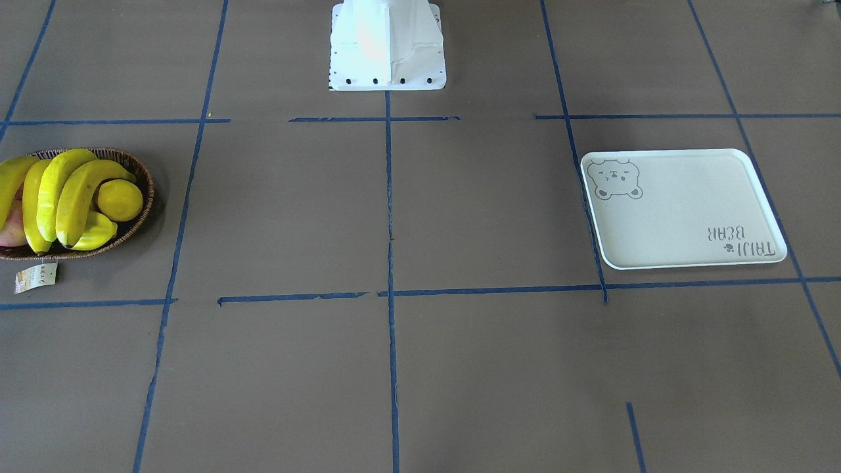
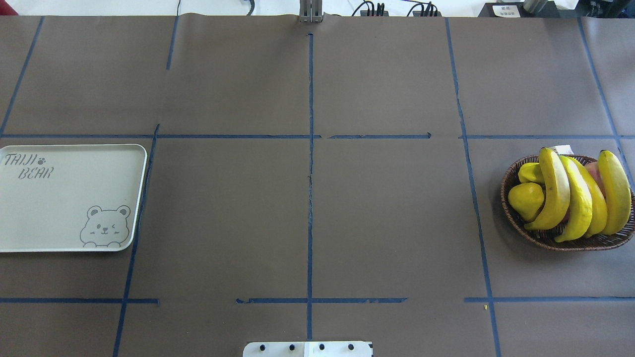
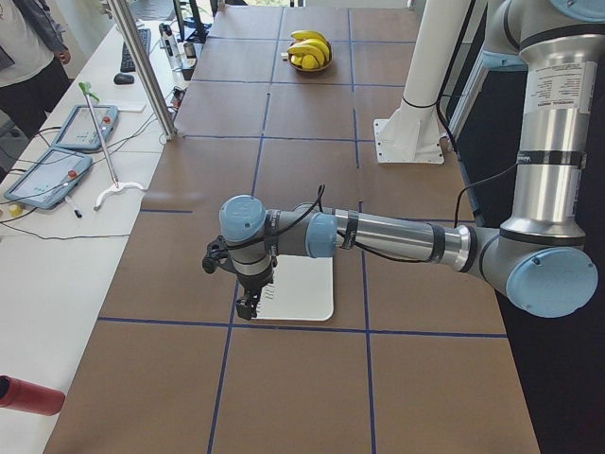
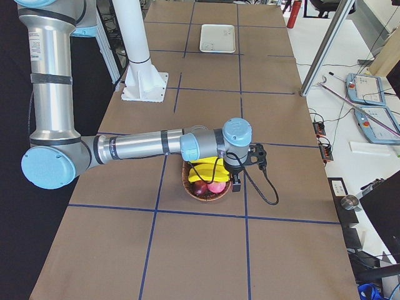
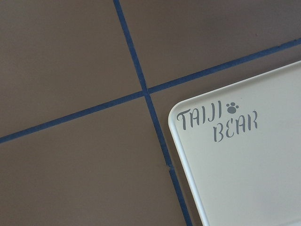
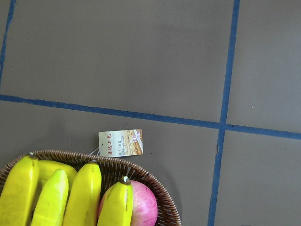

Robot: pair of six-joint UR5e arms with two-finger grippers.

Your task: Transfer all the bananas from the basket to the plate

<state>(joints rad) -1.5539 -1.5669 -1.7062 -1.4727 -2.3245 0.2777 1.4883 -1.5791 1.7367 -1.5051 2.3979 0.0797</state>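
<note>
Several bright-yellow bananas [image 1: 59, 197] lie side by side in the dark wicker basket [image 1: 143, 177] at the table's right end; they also show in the overhead view [image 2: 575, 198] and the right wrist view [image 6: 84, 197]. The cream bear plate [image 2: 64, 198] lies bare at the left end. My left gripper [image 3: 248, 307] hangs above the plate's lettered corner [image 5: 221, 122]. My right gripper [image 4: 235, 186] hangs above the basket's outer rim [image 6: 141, 174]. Both grippers show only in side views, so I cannot tell whether they are open or shut.
The basket also holds a round yellow fruit [image 1: 120, 199], a ribbed yellow fruit [image 2: 530, 172] and a pink apple [image 6: 143, 202]. Its paper tag [image 1: 36, 276] lies on the table beside it. The robot's white base [image 1: 387, 46] stands mid-table. Blue tape lines grid the brown surface.
</note>
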